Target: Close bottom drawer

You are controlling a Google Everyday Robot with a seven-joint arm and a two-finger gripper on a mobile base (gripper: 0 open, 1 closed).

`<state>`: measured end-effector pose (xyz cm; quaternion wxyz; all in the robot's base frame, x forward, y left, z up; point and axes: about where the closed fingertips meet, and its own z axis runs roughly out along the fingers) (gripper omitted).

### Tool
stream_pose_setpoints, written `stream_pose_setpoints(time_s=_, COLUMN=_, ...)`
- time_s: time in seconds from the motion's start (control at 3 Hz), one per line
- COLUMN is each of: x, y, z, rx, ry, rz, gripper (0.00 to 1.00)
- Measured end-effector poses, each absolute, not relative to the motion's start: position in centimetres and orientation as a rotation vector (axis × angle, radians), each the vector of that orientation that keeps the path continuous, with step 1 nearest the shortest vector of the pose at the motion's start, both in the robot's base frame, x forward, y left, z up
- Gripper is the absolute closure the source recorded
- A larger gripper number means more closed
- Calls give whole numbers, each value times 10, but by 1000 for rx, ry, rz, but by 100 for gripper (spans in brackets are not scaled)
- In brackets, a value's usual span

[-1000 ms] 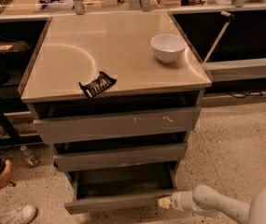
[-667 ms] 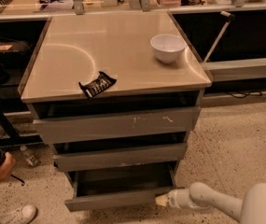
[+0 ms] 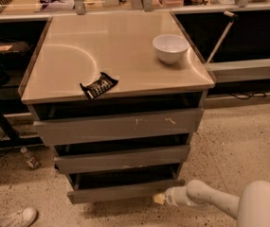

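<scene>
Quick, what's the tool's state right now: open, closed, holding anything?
The tool: closed. It sits low by the right end of the bottom drawer front, and the drawer is partly open.

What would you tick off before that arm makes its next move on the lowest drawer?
1. Tool at the front of the bottom drawer, near its right end: ok.
2. Tool touching that front: cannot tell.
3. Bottom drawer fully shut: not ok, it sticks out.
4. Inside of the drawer free of obstacles: cannot tell, too dark.
5. Shoe at lower left apart from the drawer: ok.
</scene>
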<state>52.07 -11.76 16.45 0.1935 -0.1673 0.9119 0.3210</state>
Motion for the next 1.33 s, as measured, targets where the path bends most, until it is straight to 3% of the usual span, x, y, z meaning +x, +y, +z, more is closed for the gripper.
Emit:
stream_pose_setpoints(time_s=0.33, x=520, y=-116, z=163, rx=-455, ry=2557, rz=907, gripper=100)
stream_pose_setpoints(time_s=1.33, x=593, y=-79, z=177, rx=-290, ry=2355, rz=930, gripper=100)
